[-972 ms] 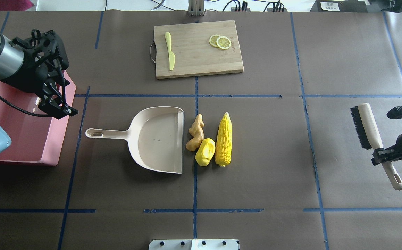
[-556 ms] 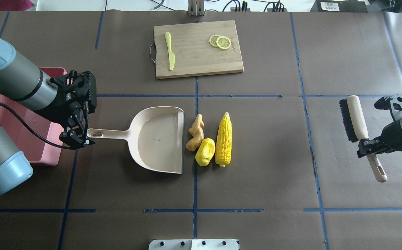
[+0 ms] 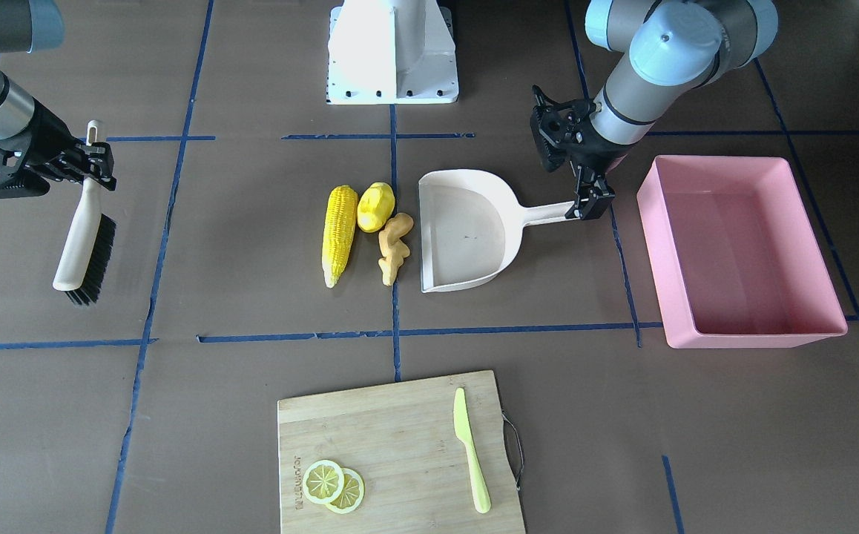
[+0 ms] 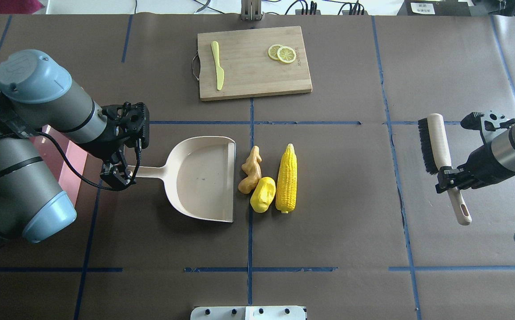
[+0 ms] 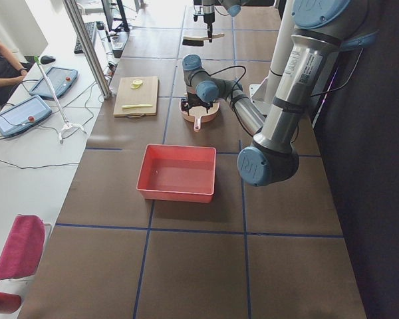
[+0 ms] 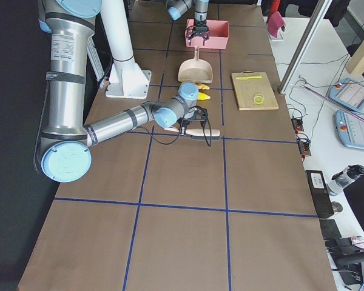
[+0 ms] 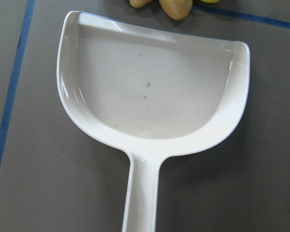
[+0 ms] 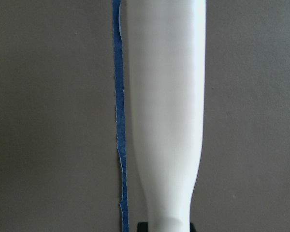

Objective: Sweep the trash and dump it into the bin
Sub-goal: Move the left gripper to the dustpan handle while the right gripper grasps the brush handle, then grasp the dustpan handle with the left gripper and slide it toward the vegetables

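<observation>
The left gripper (image 4: 119, 178) is right at the end of the dustpan (image 4: 199, 178) handle, but I cannot tell whether its fingers have actually closed on it. The right gripper (image 4: 451, 180) is clamped on the thin handle of a brush (image 4: 437, 138), with the black bristles facing in towards the middle of the table.

The dustpan handle points to the robot's left, towards the pink bin (image 3: 756, 337), and the pan's open mouth faces the trash. The ginger root (image 4: 251, 171) lies just beside that mouth. The potato-like lump (image 4: 263, 194) is tucked against it and against the corn cob (image 4: 286, 178). The cob lies parallel to the pan's lip, with its pointed tip aimed away from the robot at the cutting board (image 4: 253, 75). The bin's long side runs the same way.
</observation>
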`<state>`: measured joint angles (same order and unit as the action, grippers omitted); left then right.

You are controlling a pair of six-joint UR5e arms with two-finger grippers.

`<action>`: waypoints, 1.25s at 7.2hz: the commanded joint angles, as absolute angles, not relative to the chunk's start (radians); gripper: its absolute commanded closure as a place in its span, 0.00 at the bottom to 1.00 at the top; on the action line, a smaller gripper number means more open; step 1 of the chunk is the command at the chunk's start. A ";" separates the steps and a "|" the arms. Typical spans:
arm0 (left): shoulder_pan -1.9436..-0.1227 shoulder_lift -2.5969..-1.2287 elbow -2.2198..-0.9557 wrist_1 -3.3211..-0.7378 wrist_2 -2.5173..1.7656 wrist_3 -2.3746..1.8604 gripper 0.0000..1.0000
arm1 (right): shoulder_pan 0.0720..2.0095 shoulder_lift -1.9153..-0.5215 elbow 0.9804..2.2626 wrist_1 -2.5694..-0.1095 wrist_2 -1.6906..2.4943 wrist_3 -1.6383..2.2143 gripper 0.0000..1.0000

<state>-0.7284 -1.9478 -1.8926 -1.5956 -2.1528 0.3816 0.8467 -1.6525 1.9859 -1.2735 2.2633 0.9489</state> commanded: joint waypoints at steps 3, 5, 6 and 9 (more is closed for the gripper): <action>-0.690 -1.962 -1.819 -1.603 -2.103 0.403 0.00 | 0.808 -1.606 1.994 -1.275 2.264 1.023 1.00; -0.669 -1.963 -1.816 -1.605 -2.103 0.402 0.00 | 0.807 -1.605 1.994 -1.275 2.264 1.028 1.00; -0.648 -1.970 -1.815 -1.600 -2.068 0.400 0.00 | 0.807 -1.603 1.996 -1.275 2.264 1.035 1.00; -0.630 -1.977 -1.795 -1.595 -2.025 0.405 0.00 | 0.805 -1.606 2.011 -1.275 2.266 1.069 1.00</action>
